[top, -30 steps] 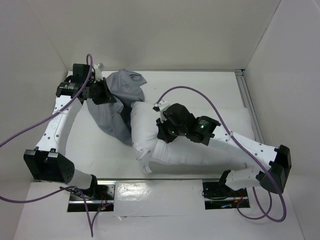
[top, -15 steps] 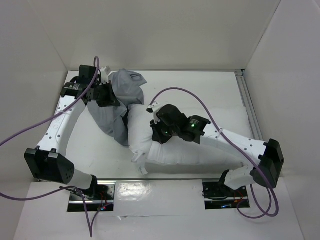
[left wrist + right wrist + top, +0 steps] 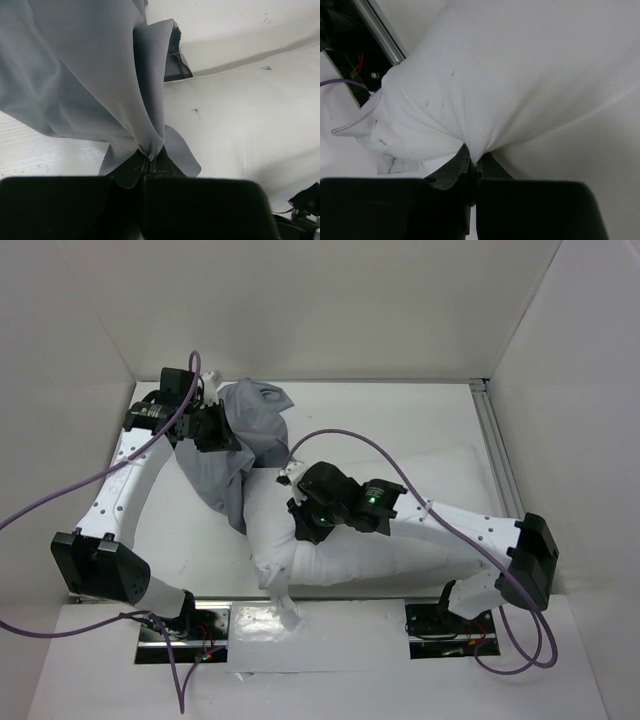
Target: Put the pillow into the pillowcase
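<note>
Pillow [image 3: 350,555] is risking slipping from the right pincer's [image 3: 474,161] thin closed pinch while the left pincer [image 3: 149,161], at ten o'clock, is clamping bunched pillowcase [image 3: 225,465] cloth.

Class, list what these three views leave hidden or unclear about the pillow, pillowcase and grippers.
- Pillowcase mouth: top view, folds and the left arm cover it.
- Pillow near right corner: top view, the right arm covers it.
- Left gripper fingertips: left wrist view, grey cloth wraps them.

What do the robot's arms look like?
The left arm and right arm are white tubes with black joints, each trailing a purple cable. A green light glows by the right wrist. The left end effector and right end effector are black.
</note>
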Motion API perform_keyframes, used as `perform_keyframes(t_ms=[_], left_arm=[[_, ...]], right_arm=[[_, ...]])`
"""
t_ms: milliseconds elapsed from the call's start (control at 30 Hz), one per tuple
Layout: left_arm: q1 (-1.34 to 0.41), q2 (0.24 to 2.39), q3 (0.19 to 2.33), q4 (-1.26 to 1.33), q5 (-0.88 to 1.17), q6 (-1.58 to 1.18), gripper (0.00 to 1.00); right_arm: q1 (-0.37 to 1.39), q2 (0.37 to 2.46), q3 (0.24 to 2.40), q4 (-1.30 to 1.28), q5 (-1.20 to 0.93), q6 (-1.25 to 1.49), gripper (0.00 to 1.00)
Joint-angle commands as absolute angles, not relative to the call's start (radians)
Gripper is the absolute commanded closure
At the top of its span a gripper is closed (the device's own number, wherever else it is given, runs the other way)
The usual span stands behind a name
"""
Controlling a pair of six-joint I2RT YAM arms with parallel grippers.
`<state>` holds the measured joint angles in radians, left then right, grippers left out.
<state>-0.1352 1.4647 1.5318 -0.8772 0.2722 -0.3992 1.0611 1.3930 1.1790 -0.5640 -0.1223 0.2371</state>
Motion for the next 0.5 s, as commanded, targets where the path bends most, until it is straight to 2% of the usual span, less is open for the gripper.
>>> perform_keyframes(t_ms=[0,167,467], left_arm=[[-0.144,1.451,1.565,-0.873,0.288,-0.405,1.0],[-0.164,1.388,1.554,-0.92,0.278,-0.405,1.0],[-0.173,1.279,1.49,-1.002,0.268,-0.405,1.0]], right_arm=[[1.075,1.465,1.27,-0.476,-0.095,0.18,1.0],[1.049,1.604,1.454,-0.505,0.072,0.132,1.0],[0.939,1.646,1.532,-0.505,0.192,0.322,1.0]])
